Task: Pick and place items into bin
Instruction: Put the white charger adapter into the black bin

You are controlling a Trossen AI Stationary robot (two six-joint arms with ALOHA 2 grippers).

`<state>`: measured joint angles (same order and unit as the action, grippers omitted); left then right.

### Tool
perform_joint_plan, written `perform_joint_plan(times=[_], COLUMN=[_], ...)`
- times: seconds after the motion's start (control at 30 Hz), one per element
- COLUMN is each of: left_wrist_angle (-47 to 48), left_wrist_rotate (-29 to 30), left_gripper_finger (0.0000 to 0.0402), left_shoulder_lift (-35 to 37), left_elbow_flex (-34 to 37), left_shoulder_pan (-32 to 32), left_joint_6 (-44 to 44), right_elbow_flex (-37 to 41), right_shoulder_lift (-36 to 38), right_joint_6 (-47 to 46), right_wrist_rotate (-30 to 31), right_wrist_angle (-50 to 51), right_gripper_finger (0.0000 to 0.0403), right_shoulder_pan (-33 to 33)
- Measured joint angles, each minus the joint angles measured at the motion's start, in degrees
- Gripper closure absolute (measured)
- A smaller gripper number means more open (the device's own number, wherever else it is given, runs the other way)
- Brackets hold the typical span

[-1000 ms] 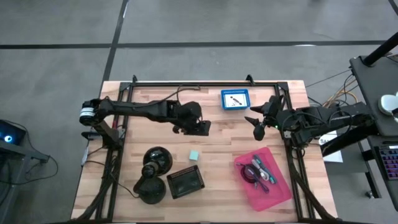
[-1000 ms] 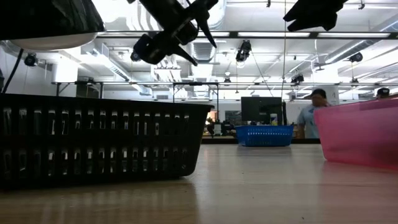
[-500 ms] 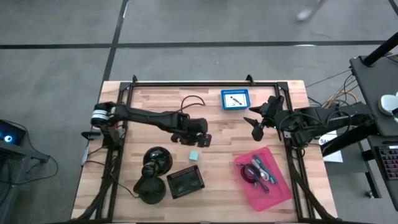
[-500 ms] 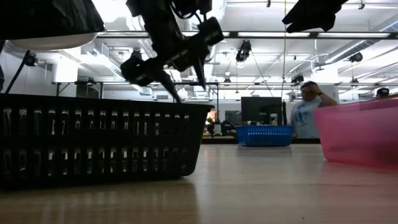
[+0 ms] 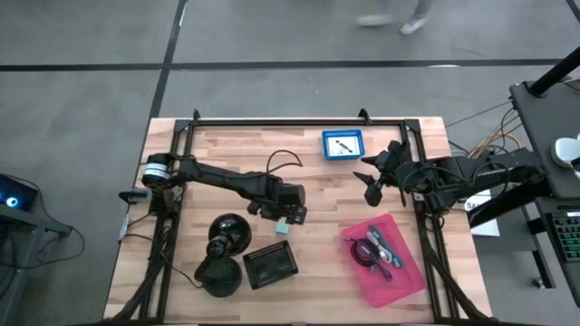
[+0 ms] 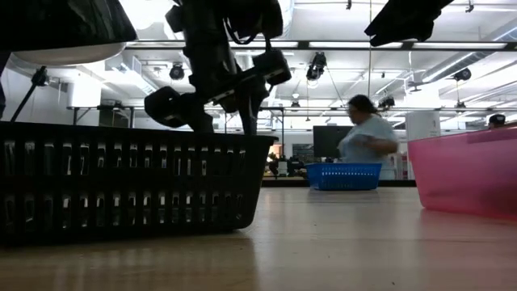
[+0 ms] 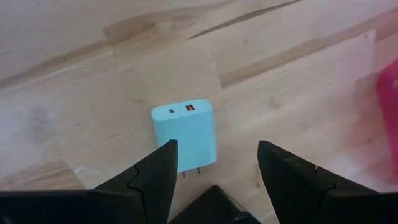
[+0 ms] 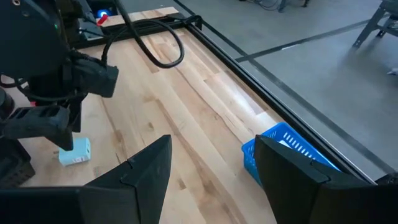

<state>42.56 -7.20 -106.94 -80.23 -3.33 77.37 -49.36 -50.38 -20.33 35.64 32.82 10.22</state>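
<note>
Left gripper (image 7: 214, 165) hovers half open, empty, over the pale teal plastic charger cube (image 7: 185, 133) mid-worktop; light, rigid, smooth, so pinch its flat sides.

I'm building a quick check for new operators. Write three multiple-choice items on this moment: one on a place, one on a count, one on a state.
1. Where is the left gripper?
A. Directly over the pale teal cube
B. Over the pink bin
C. Beside the small blue basket

2. How many black domed objects stand on the table?
A. One
B. Two
C. Four

3. How do the left gripper's fingers stand?
A. Shut on the cube
B. Shut on nothing
C. Open, with the cube between and ahead of them

Answers:
1. A: the high view puts the gripper right at the cube, and the left wrist view shows the cube just ahead of its fingers.
2. B: the high view shows two near the left front, beside the black basket.
3. C: the left wrist view shows a gap between the fingers, neither visibly touching the cube.
</note>
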Motion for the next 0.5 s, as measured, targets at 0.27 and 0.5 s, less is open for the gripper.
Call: perform_joint_plan(times=[0.27,0.5], left_wrist_angle=[-0.2,-0.1], left_wrist_rotate=[0.0,0.0], left_gripper_finger=[0.0197,0.0197], left_shoulder_lift=[0.0,0.1], left_elbow_flex=[0.4,0.9], left_shoulder_pan=[-0.1,-0.1], left_joint_6=[-0.9,-5.7], right_elbow_flex=[0.0,0.0], right_shoulder_lift=[-0.1,-0.1], right_joint_6=[0.0,0.0], right_wrist_rotate=[0.0,0.0], right_wrist_angle=[0.0,0.0], right_gripper_finger=[0.0188,0.0188], right_shoulder_pan=[0.0,0.0])
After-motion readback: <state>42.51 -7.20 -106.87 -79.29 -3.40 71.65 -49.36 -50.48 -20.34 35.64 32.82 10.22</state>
